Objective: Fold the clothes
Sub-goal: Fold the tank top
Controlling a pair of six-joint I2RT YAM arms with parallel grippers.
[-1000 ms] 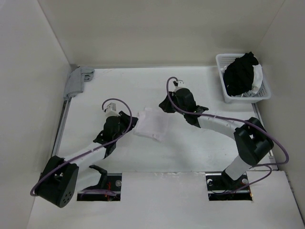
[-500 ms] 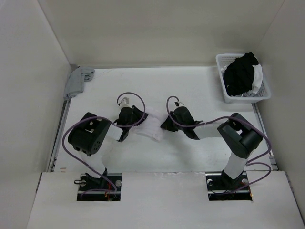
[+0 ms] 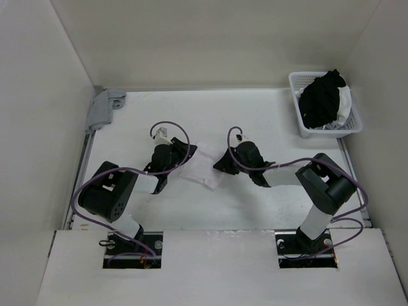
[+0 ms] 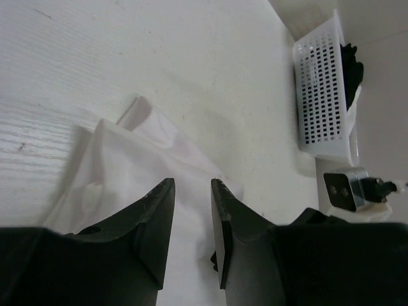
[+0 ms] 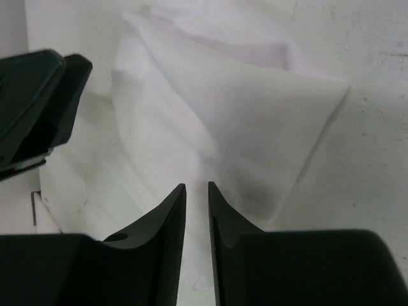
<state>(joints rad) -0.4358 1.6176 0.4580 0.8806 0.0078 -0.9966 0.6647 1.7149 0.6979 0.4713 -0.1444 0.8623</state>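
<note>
- The white garment [image 3: 203,167] lies rumpled and partly doubled on the tabletop [image 3: 268,121], between my two sets of fingers.
- My left fingers [image 4: 153,223] are slightly spread and pinch nothing, with cloth just ahead and beneath.
- My right fingers [image 5: 167,236] are slightly spread and empty, with a raised fold just ahead.
- Step in hand, by my judgement, is a fresh grasp. I would take each outer edge cleanly, close both sides together and lift evenly.

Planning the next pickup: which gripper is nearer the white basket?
Right. The right gripper is at the white garment's right edge, toward the basket; the left gripper is across the garment, farther left.
</note>
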